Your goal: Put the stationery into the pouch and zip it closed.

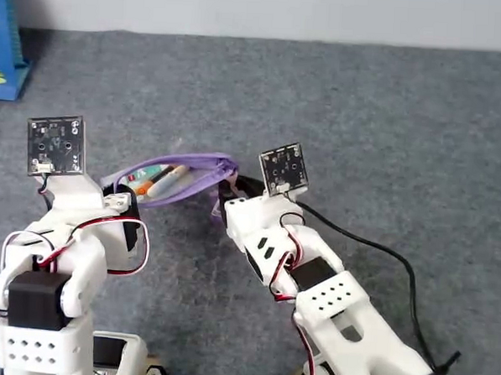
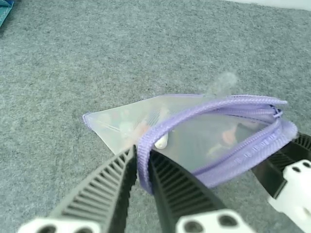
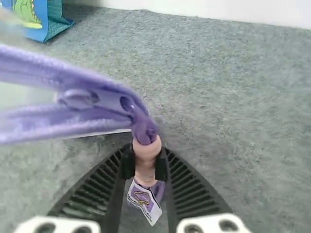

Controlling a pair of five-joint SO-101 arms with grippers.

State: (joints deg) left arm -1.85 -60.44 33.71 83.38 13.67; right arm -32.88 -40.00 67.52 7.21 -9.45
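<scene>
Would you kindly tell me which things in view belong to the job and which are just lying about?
Job: translucent plastic pouch with purple zip; coloured pens inside it; pinkish rubber zip pull; left gripper; right gripper.
Lying about: blue cardboard box; black cable.

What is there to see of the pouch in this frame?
The pouch is a soft, see-through plastic bag edged with a purple fabric zip. Its mouth gapes open, with the slider at the end by the right gripper, which is shut on the pull tab. The left gripper pinches the purple edge at the other end. Pens lie inside. The pouch is stretched between the two arms over grey carpet.
</scene>
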